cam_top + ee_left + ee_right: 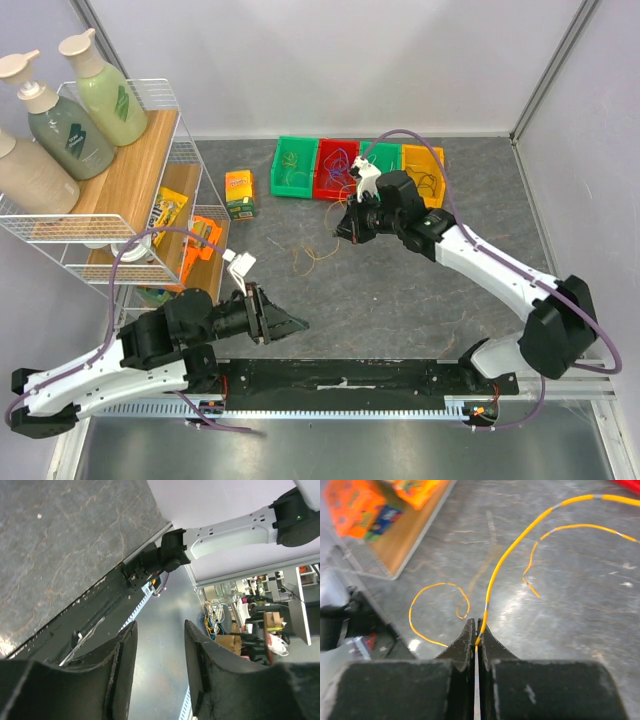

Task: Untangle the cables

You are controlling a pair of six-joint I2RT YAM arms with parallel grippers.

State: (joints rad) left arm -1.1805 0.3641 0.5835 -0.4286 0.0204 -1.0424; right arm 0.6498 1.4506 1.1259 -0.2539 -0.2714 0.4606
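Observation:
My right gripper [475, 626] is shut partway along a thin yellow cable [506, 555], which curves up and away to the right above the grey table. Its looped part hangs from the grip at the left, and a shorter yellow stretch shows at the right. In the top view the right gripper [345, 229] hovers over the mid-back table, near loose yellow cables [312, 256]. Other cables lie in the bins. My left gripper [297, 325] is open and empty near the front edge, its fingers [125, 665] pointing off the table.
Four bins stand at the back: green [294, 167], red [336, 169], green [384, 160], yellow [424, 172]. A small orange carton [240, 194] stands left of them. A wire shelf [140, 190] with bottles and orange packs fills the left side. A black rail [340, 382] runs along the front edge.

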